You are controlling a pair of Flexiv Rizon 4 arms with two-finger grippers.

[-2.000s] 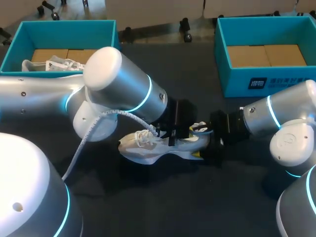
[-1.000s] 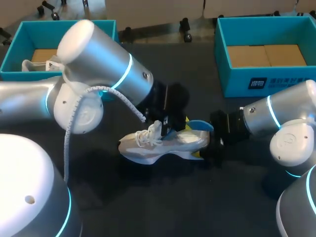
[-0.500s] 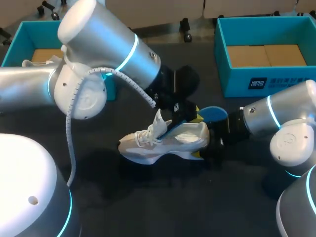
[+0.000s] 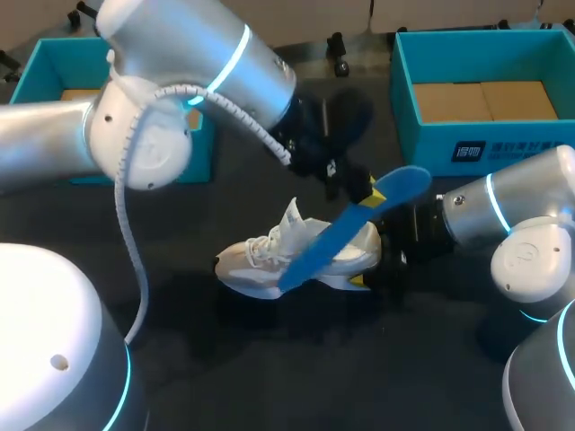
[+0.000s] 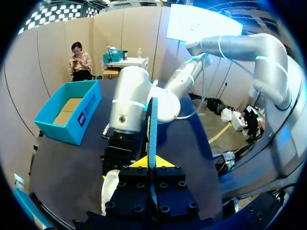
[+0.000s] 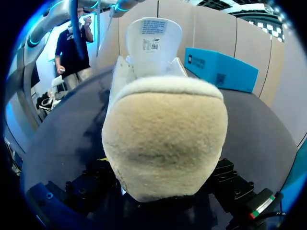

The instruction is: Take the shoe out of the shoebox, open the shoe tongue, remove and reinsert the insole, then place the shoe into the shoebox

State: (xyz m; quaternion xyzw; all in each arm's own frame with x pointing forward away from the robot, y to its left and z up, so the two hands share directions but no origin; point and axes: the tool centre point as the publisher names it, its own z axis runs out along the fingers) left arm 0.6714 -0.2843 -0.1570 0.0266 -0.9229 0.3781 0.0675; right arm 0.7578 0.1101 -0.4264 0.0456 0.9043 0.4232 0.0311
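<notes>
Right in the middle of the dark desk (image 4: 296, 377) lies the white shoe (image 4: 260, 260). It rests on its sole, with the toe pointing to my left side. My right tool (image 4: 371, 266) is clamped on the heel from both sides. The right wrist view shows the fuzzy tan heel very close. There the tongue (image 6: 153, 36) stands straight up behind the heel, and the heel hides most of the tool.

Just past the shoe, my left tool (image 4: 357, 189) pinches the blue insole (image 4: 341, 235). In the head view the insole slants. Its low end crosses in front of the shoe's side and its high end is up in the air near my right arm (image 4: 503, 224). The left wrist view shows the insole from its edge, a thin blue strip squeezed between the yellow tips (image 5: 165, 163).

Farther back, my big left arm (image 4: 180, 81) covers part of the left shoebox (image 4: 36, 67). The right shoebox (image 4: 539, 135) sits at the far right, with brown cardboard (image 4: 481, 101) on its floor.
</notes>
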